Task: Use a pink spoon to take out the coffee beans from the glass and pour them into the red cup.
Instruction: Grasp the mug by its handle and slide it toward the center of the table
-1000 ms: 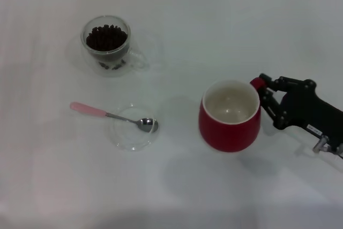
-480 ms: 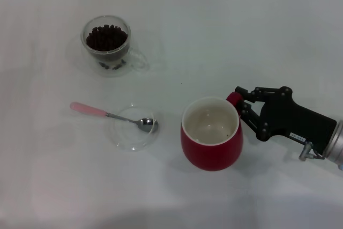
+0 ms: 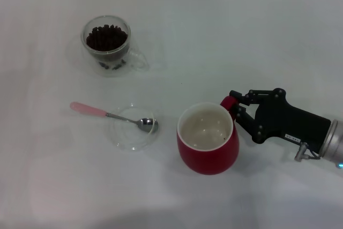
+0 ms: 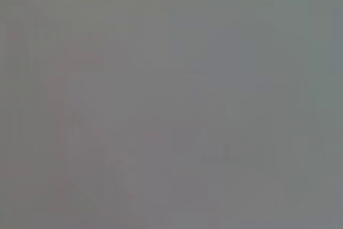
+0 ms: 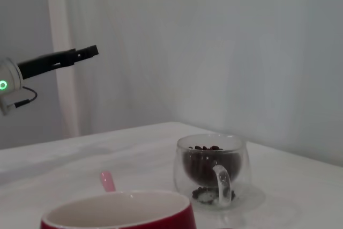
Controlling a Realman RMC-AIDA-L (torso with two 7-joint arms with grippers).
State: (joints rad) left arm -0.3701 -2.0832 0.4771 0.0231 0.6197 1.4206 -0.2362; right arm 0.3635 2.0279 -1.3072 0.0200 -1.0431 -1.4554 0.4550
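Left wrist view: uniform grey blur, nothing discernible. Red cup (image 5: 117,212): cut off by lower edge in right wrist view, only rim shown. Pink spoon (image 5: 107,181): handle tip alone visible behind the rim, bowl hidden. Red cup handle: largely visible beside right gripper (image 3: 238,108) in head view.

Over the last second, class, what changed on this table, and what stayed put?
The right gripper, shut on the rounded red ceramic mug's handle, drew it leftward and nearer the robot. The pink-handled metal teaspoon, clear glass dish and bean-filled double-walled glass stayed put.
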